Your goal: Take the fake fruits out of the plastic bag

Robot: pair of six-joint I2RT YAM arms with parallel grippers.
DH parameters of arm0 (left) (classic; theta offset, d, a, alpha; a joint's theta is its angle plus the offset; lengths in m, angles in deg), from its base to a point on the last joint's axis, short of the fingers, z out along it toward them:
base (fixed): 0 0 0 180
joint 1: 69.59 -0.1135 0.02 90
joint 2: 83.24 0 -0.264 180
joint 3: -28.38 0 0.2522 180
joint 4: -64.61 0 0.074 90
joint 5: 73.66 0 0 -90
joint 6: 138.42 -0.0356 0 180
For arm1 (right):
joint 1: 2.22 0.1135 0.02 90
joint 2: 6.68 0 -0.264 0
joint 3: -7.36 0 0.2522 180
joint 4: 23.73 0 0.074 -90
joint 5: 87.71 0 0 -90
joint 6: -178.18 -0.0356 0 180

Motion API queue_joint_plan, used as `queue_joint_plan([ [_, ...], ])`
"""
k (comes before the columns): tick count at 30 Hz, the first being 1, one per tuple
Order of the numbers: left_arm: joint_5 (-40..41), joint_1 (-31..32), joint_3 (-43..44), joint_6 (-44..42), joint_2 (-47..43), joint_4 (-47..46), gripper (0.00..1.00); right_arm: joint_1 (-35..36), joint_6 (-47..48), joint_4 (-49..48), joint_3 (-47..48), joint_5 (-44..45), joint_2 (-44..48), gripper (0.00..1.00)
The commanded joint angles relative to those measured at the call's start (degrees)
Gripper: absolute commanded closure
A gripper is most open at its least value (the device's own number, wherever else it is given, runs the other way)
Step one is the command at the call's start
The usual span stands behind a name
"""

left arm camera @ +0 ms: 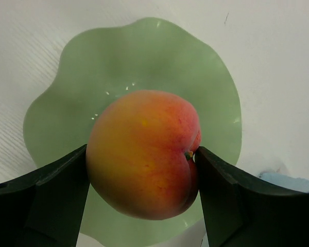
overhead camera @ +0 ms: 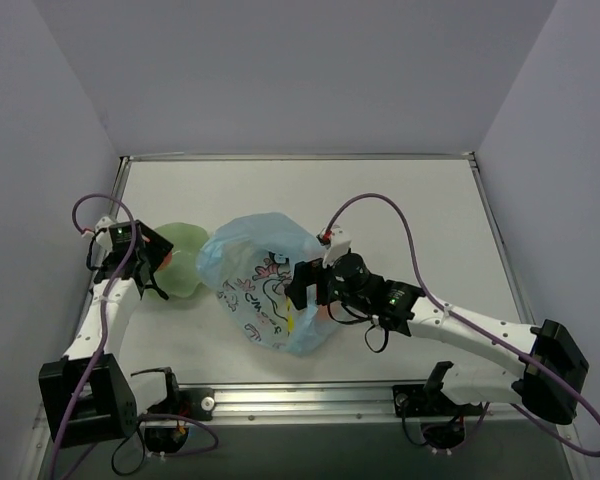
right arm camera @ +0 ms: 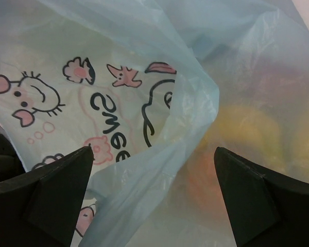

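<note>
My left gripper (left arm camera: 142, 164) is shut on a peach-pink fake fruit (left arm camera: 144, 154) and holds it over the pale green plate (left arm camera: 149, 62). In the top view the left gripper (overhead camera: 152, 262) sits at the plate's left side. The light-blue plastic bag (overhead camera: 260, 280) with its cartoon print lies in the table's middle. My right gripper (overhead camera: 307, 285) is open at the bag's right side. In the right wrist view the bag (right arm camera: 144, 77) fills the picture, and blurred orange and yellow fruits (right arm camera: 232, 149) show through the film between my fingers (right arm camera: 56, 185).
The pale green plate (overhead camera: 185, 255) lies left of the bag, touching it. White walls stand on the left, far and right sides. The table's front rail (overhead camera: 300, 395) runs along the near edge between the arm bases.
</note>
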Motion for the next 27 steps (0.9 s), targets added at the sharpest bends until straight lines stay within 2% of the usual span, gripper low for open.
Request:
queue_joint_plan([
  [1, -2.0, 0.2, 1.1, 2.1, -0.7, -4.4, 0.40, 1.7, -0.2, 6.8, 1.0, 4.5, -0.6, 0.00],
  [4, -2.7, 0.2, -0.4, 2.3, 0.0, -5.7, 0.25, 4.0, -1.9, 9.1, 0.6, 8.0, 0.6, 0.00],
  [6, -3.7, 0.3, -0.4, 2.5, -0.2, -6.2, 0.19, 4.5, -3.0, 9.1, -0.4, 9.1, 1.3, 0.01],
  [7, -4.4, 0.3, -0.4, 2.5, -0.6, -6.6, 0.15, 4.8, -3.3, 9.1, -0.6, 9.2, 1.4, 0.05],
  [9, -4.4, 0.5, -0.2, 2.4, -2.4, -6.2, 0.01, 5.0, -4.2, 9.1, -1.4, 10.0, 1.3, 0.10],
  [10, -5.9, 0.5, -0.2, 2.3, -3.2, -5.6, 0.06, 5.0, -4.6, 9.2, -1.6, 10.5, 1.3, 0.18],
  [12, -7.8, 0.4, -0.4, 3.1, -6.6, -5.2, 0.06, 5.0, -5.4, 9.1, -2.3, 12.8, 1.4, 0.27],
  [13, -8.4, 0.4, -0.5, 3.2, -7.8, -4.8, 0.06, 5.0, -5.6, 9.1, -2.8, 13.8, 1.5, 0.46],
  [15, -12.5, 0.5, -0.4, 3.7, -12.7, -4.1, 0.06, 4.1, -5.7, 9.1, -3.2, 16.4, 1.5, 0.69],
  [16, -14.4, 0.7, 0.0, 3.8, -14.4, -3.2, 0.03, 3.4, -5.7, 9.1, -3.4, 16.4, 1.6, 0.87],
  [17, -16.3, 1.1, 0.6, 3.8, -18.5, -2.5, 0.06, 1.8, -5.6, 9.1, -3.4, 16.2, 2.0, 0.92],
  [18, -20.3, 1.6, 1.0, 3.9, -20.9, -1.5, 0.35, 0.9, -5.6, 9.1, -3.5, 16.2, 2.5, 0.96],
  [19, -21.9, 3.8, 1.7, 3.8, -22.8, 1.9, 0.50, 0.0, -5.3, 9.2, -3.6, 16.6, 2.8, 0.99],
  [21, -24.2, 8.2, 3.5, 2.8, -27.8, 5.9, 0.75, -3.4, -4.5, 9.7, -3.8, 17.2, 4.2, 1.00],
  [22, -24.1, 14.5, 3.4, 2.6, -29.8, 8.7, 0.79, -4.6, -4.0, 9.9, -4.1, 17.9, 4.3, 1.00],
  [23, -23.3, 16.8, 3.2, 1.7, -34.4, 10.7, 0.82, -5.7, -3.6, 10.4, -4.0, 18.6, 4.9, 1.00],
  [26, -18.5, 21.3, 8.0, -2.9, -40.1, 23.3, 0.89, -8.4, -3.1, 11.3, -4.3, 21.3, 4.9, 1.00],
  [27, -18.1, 21.4, 12.6, -7.0, -40.7, 25.9, 0.89, -8.8, -2.8, 11.5, -4.3, 21.8, 4.9, 1.00],
])
